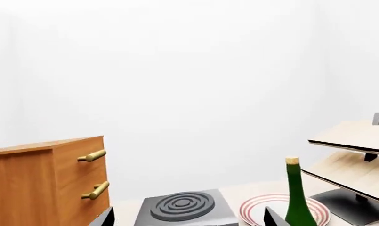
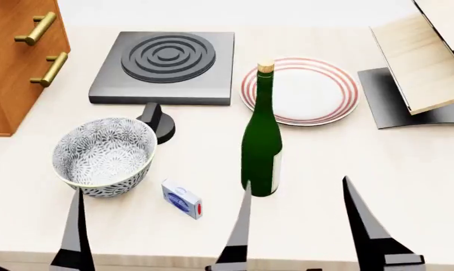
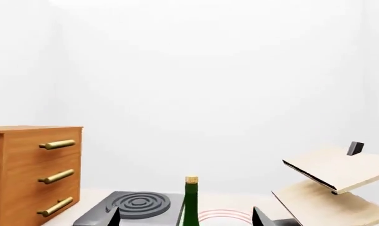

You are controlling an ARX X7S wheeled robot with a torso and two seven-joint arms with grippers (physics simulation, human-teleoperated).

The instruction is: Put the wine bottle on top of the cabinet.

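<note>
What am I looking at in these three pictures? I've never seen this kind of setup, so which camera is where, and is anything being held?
These are simulator renders of a wheeled robot with two arms. One picture looks down from its head; the other two come from cameras near each gripper.

In the head view the dark prongs along the near edge are gripper fingers: the left gripper and the right gripper. Both are open and hold nothing.

On the pale table the wine bottle stands upright, roughly between the right gripper's fingers but untouched. Around it are a patterned bowl, a small box, a striped plate, a grey burner and a light-wood rack. The cabinet stands at the far left.
</note>
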